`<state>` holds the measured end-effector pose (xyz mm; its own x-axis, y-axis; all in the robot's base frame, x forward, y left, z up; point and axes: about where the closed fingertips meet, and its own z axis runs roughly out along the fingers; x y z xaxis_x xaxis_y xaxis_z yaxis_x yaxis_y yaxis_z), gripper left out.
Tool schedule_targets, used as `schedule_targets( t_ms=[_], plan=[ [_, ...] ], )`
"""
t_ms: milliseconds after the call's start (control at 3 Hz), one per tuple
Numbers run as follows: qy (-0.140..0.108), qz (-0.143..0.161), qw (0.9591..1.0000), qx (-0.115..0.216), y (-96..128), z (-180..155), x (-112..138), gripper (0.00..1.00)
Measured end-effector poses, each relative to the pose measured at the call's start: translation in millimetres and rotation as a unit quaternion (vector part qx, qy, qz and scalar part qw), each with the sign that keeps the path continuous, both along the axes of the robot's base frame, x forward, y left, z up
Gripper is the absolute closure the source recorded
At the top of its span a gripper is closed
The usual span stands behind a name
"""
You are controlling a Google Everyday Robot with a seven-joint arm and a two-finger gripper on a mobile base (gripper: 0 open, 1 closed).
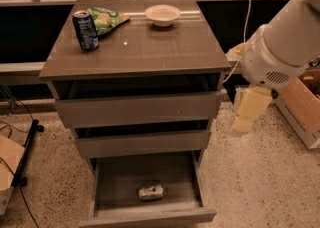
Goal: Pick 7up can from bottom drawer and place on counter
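The claw (241,123) hangs at the end of the white arm, outside the cabinet on its right side and level with the top drawer front, tip pointing down at the floor. It is wide open. From there the 7up can (151,192) lies lower and toward the left of the picture, well apart from the claw. It rests on its side on the floor of the pulled-out bottom drawer (150,217), near the front. Its long axis runs roughly across the drawer, side to side. The likely approach is down and across over the drawer's right wall. The counter (150,52) sits above, carrying a blue can (86,30), a bowl (162,15) and a green bag (106,18).
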<state>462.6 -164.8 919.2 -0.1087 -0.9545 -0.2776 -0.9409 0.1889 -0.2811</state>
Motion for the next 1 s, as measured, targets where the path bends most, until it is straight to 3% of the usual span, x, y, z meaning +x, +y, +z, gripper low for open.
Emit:
schedule_targets(
  t_ms=[333, 1000],
  plan=[
    [0.005, 0.016, 0.9998, 0.014, 23.4, -56.2, 15.6, 0.00],
    [-0.002, 0.027, 0.9996, 0.013, 26.9, -69.5, 12.9, 0.00]
  ],
)
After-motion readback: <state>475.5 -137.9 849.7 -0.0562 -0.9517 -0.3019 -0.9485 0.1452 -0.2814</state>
